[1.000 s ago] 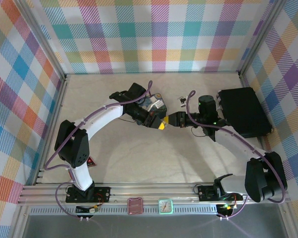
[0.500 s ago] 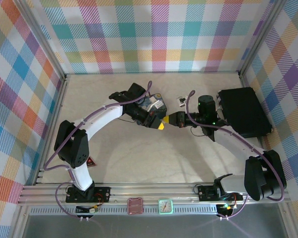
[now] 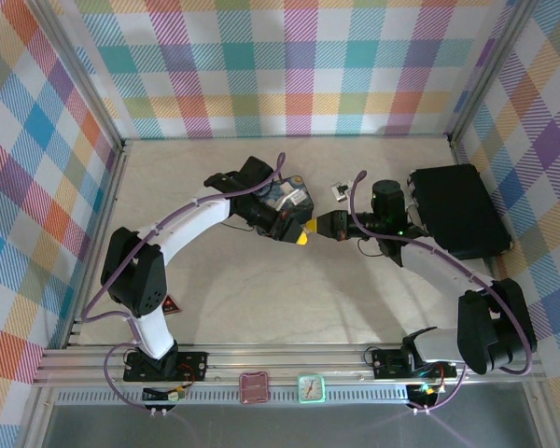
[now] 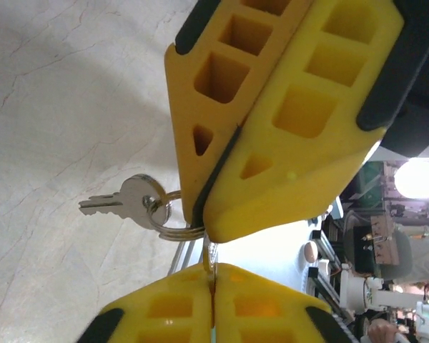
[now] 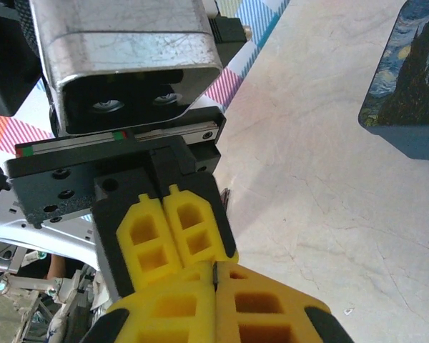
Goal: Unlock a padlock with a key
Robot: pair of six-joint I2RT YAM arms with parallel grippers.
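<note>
I judge this to be a handover of the key (image 4: 210,250) between the two tools. I would open the left gripper (image 4: 202,214) slowly and draw it straight back, so that the key slips out without twisting the blade.

The right gripper (image 4: 214,280) has its pads pressed together on the key, which I see edge-on. The left pads are almost together, with the key's blade caught at their tips, and a second key (image 4: 121,202) dangles free.

I see no padlock on the table (image 3: 261,308) between the blue tin (image 3: 289,198) and the black case (image 3: 457,210).
</note>
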